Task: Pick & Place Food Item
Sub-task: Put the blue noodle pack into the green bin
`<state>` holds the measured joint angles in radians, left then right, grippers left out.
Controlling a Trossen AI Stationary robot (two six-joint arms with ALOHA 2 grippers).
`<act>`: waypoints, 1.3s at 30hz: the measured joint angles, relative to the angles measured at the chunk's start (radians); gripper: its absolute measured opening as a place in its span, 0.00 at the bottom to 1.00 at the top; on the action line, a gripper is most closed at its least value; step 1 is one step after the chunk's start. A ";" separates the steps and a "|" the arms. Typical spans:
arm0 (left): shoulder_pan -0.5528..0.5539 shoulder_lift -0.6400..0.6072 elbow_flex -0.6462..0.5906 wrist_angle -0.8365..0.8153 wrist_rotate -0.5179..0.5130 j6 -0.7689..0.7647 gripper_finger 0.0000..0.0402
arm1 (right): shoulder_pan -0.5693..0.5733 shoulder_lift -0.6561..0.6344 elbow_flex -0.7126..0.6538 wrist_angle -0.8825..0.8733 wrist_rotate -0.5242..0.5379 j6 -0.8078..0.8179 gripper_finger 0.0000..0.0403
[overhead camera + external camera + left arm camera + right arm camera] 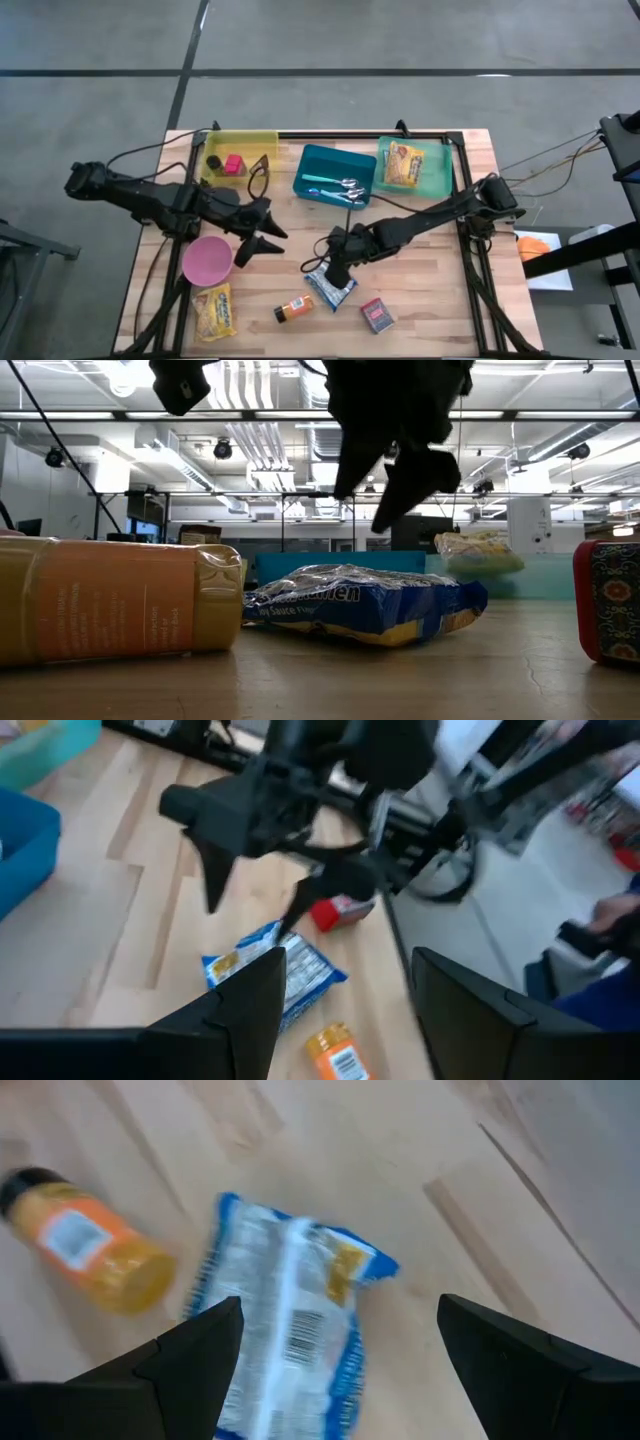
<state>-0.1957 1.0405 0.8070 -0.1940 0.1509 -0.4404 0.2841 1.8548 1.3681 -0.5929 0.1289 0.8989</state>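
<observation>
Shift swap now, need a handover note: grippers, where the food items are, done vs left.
Right gripper: open, empty, hovering just above the blue noodle packet at the table's front centre.
Left gripper: open, empty, waiting beside the pink bowl.
Loose on the table: orange bottle, red box, yellow snack bag.
Done: one yellow packet already lies in the green bin.
Left: grasp the noodle packet and place it; nothing is gripped yet.

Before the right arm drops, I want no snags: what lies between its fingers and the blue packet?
Nothing: in the right wrist view only bare table and the orange bottle surround the blue packet, framed by the open fingers.
</observation>
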 joint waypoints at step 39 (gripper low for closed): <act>-0.001 -0.056 -0.126 0.100 0.026 -0.107 0.55 | -0.053 0.011 -0.314 0.461 -0.127 0.003 0.59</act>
<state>-0.1967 0.9848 0.6807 -0.0936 0.1768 -0.5476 0.2306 1.8656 1.0536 -0.1320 0.0021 0.9024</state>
